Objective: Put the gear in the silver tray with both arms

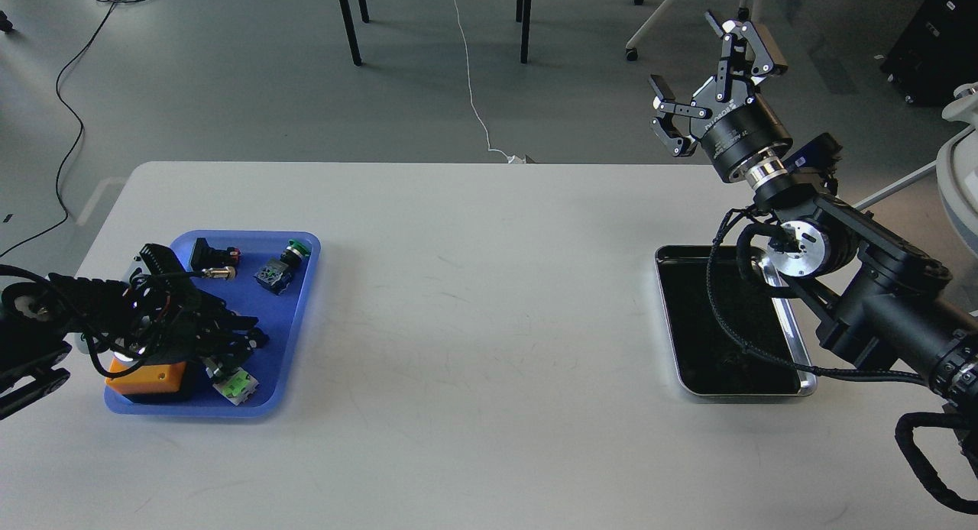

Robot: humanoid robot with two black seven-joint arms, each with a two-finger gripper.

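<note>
From the head view, a matte white table [474, 347] carries a glossy blue plastic tray [302, 301] of small parts on its left side and the silver tray [795, 347], rounded-cornered with a raised shiny rim and dark mirror bottom, at its right. The right gripper [714, 72] is raised beyond the silver tray's far edge with claw fingers spread wide and empty. The left gripper [229, 347] is low inside the blue tray among an orange block [153, 381] and a green-and-white part [237, 385], its fingers too dark to separate; a broad bare stretch of table lies between the trays.
</note>
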